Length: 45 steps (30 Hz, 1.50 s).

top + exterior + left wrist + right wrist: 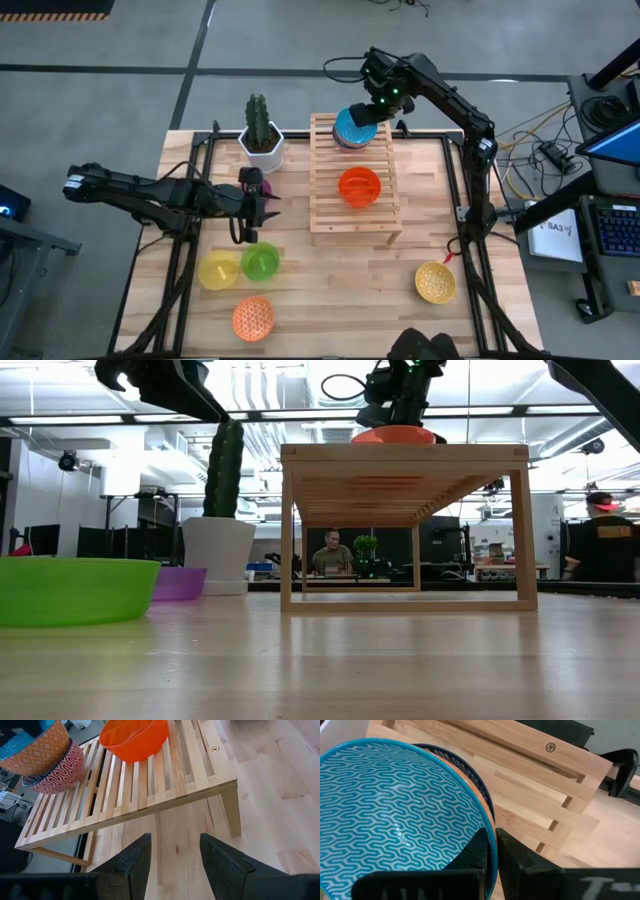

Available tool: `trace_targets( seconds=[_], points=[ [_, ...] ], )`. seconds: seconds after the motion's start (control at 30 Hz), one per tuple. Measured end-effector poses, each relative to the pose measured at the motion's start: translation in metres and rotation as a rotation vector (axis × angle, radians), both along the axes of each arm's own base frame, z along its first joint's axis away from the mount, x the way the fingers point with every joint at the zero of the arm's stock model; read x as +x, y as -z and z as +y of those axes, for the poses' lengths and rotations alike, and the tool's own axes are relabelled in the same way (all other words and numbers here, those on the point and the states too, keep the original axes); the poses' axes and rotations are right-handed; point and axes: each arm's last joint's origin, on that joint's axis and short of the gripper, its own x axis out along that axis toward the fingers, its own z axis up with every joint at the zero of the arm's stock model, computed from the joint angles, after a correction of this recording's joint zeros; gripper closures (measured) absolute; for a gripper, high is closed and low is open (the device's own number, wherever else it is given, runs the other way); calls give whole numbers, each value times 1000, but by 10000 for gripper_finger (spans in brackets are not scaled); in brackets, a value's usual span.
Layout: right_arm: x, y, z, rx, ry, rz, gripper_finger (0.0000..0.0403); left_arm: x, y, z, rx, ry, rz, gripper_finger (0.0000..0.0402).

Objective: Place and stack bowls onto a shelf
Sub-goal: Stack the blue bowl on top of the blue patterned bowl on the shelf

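Observation:
The wooden slatted shelf (352, 205) stands mid-table. On it sits a red-orange bowl (359, 187). At its far end a blue patterned bowl (350, 127) lies nested in a second patterned bowl (56, 770). My right gripper (376, 110) is shut on the upper one. My left gripper (262, 205) hovers open left of the shelf, beside the purple bowl (252, 181). Its fingers (131, 862) face the shelf's near leg. Green (260, 262), yellow (218, 270), orange lattice (253, 317) and yellow lattice (435, 281) bowls rest on the tabletop. My right gripper (492, 852) pinches the blue patterned bowl's rim (487, 822) on its far-right side, one finger (475, 852) inside the bowl and one (520, 860) outside. The fingers come slanting down from the far right. The bowl sits tilted in the lower patterned bowl (470, 770) on the shelf.
A white pot with a cactus (261, 135) stands at the far left of the shelf, just beyond the purple bowl. Black clamp frames (190, 250) run along the table's left and right sides. Bare slats lie on the shelf's near half (355, 222). People sit in the room beyond.

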Motion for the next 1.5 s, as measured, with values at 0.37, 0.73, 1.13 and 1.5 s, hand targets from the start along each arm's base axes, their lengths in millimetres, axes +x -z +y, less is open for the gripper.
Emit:
trace_targets(
  seconds=[0.37, 0.73, 1.13, 1.5],
  points=[
    [4, 2, -3, -26, 1, -24, 336, 0, 0, 0, 0, 0, 1, 249],
    [-10, -19, 4, -151, -109, -24, 324, 3, -2, -1, -9, 2, -59, 249],
    [-31, -48, 32, -559, -388, -284, 381, 16, 2, 6, 92, 26, -369, 249],
    [-56, 36, 49, -880, -459, -523, 394, 19, -7, 56, 147, -25, -424, 270]
  ],
)
